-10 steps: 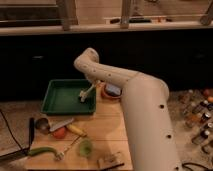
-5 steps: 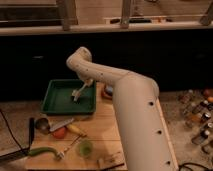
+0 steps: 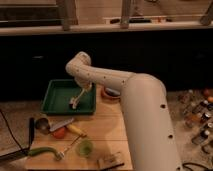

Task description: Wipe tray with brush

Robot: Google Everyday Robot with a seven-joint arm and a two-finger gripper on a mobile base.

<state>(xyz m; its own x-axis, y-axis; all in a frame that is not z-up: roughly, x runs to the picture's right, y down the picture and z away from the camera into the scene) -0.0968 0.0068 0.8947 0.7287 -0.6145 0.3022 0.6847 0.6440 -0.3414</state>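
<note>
Brush [image 3: 76,98] swept nearer tray [image 3: 54,98] centre. Gripper [image 3: 86,86], above tray's right half, clamps the handle, tilted so bristles drag the floor.

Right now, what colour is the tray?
The tray is dark green, clearest in the camera view; the gripper holds the brush over it.

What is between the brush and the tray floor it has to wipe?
Nothing visible. The gripper, over the right half of the tray, holds the brush slanted, head down at the floor, which looks bare.
</note>
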